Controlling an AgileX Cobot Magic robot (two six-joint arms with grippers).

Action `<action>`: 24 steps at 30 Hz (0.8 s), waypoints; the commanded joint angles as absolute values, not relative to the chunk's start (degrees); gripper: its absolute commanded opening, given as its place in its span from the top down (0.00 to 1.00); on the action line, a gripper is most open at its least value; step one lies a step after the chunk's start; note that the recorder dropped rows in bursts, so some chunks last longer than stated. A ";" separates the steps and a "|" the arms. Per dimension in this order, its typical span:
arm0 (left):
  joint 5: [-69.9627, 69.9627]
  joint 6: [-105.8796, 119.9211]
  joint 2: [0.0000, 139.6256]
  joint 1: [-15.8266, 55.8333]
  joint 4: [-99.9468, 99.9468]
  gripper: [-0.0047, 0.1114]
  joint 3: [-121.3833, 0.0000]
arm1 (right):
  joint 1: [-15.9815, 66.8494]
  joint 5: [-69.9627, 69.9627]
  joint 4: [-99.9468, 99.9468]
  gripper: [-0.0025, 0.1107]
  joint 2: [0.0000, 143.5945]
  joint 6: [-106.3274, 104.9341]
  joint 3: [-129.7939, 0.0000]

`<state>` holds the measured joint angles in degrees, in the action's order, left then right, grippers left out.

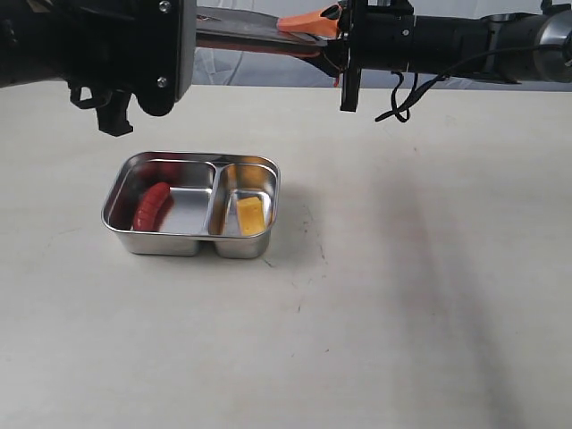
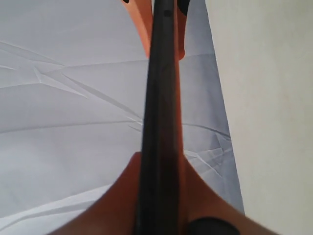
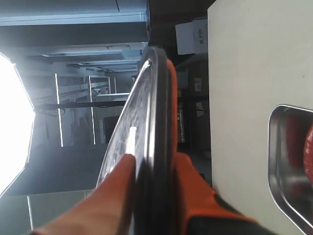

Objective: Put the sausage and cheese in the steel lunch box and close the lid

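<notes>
We judge the lid (image 1: 246,31) light, stiff and slick, so left gripper (image 2: 159,164) and right gripper (image 3: 156,164) pinch opposite rims, seemingly firmly, above the table's (image 1: 402,313) far edge.

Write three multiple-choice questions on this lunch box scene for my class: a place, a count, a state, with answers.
1. Where is the sausage? A. larger compartment B. smaller compartment C. on the table
2. How many compartments has the steel lunch box? A. one B. two C. three
3. The lid is: A. shut on the box B. lying on the table C. held in the air
Answers: 1 A, the cheese has the smaller one; 2 B, one divider splits it; 3 C, the left gripper and right gripper both clamp it.
</notes>
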<state>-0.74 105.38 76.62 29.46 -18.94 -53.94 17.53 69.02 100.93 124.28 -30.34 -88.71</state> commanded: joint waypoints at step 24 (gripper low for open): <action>-10.41 103.82 70.30 27.90 -26.91 0.28 -52.77 | 17.16 69.96 99.95 0.99 123.61 -33.48 -89.06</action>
<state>-10.17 104.85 70.98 28.42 -28.36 -53.43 17.87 71.28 101.46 123.96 -31.54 -88.71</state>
